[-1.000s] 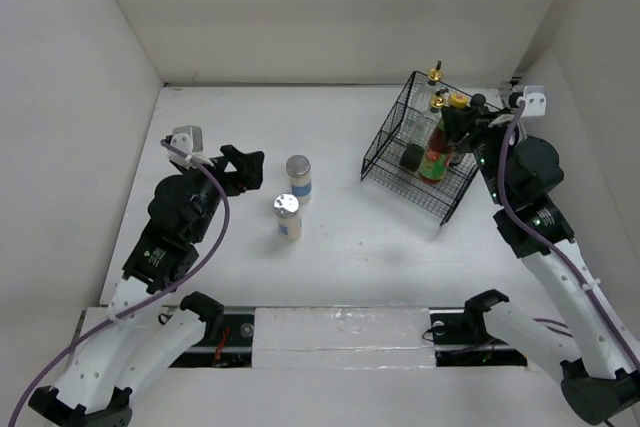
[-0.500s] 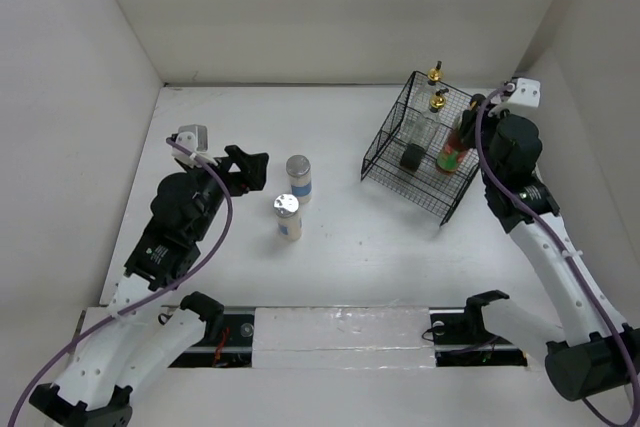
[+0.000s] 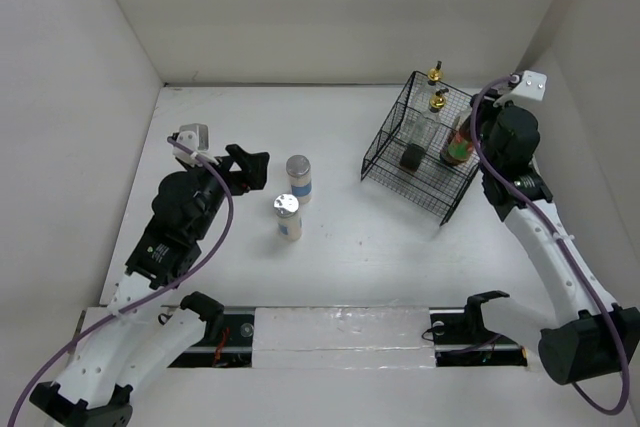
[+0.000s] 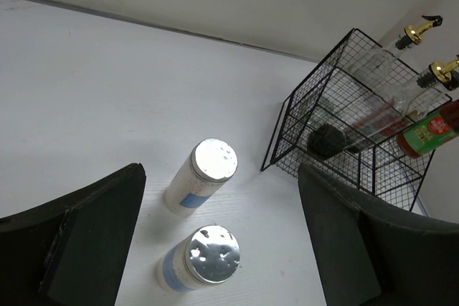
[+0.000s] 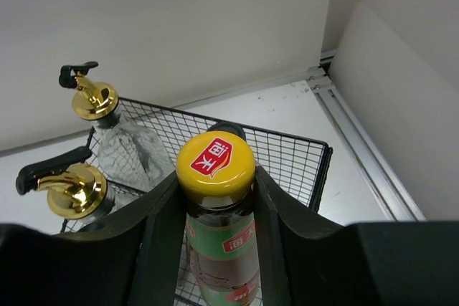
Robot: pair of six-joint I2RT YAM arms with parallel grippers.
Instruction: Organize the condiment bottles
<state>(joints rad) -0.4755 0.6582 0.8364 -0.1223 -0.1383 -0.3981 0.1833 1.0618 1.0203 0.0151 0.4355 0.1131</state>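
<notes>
My right gripper (image 5: 215, 177) is shut on the neck of a yellow-capped bottle (image 5: 222, 241) with a green and red label, holding it inside the black wire basket (image 3: 385, 137); that bottle also shows in the top view (image 3: 458, 143). Two clear bottles with gold pourers (image 5: 93, 98) (image 5: 68, 184) stand in the basket's left side. A small dark-topped bottle (image 3: 412, 157) sits in the basket. Two silver-lidded jars (image 4: 206, 177) (image 4: 201, 257) stand on the table. My left gripper (image 4: 222, 249) is open and empty, hovering just left of the jars (image 3: 298, 177).
The basket stands at the far right, close to the right wall (image 3: 590, 97). The table's back wall (image 3: 330, 17) is beyond it. The white table (image 3: 330, 237) stretches between the jars and the basket.
My right gripper has carried the yellow-capped bottle toward the basket's right, far side and its arm has swung back. The left arm has barely moved.
</notes>
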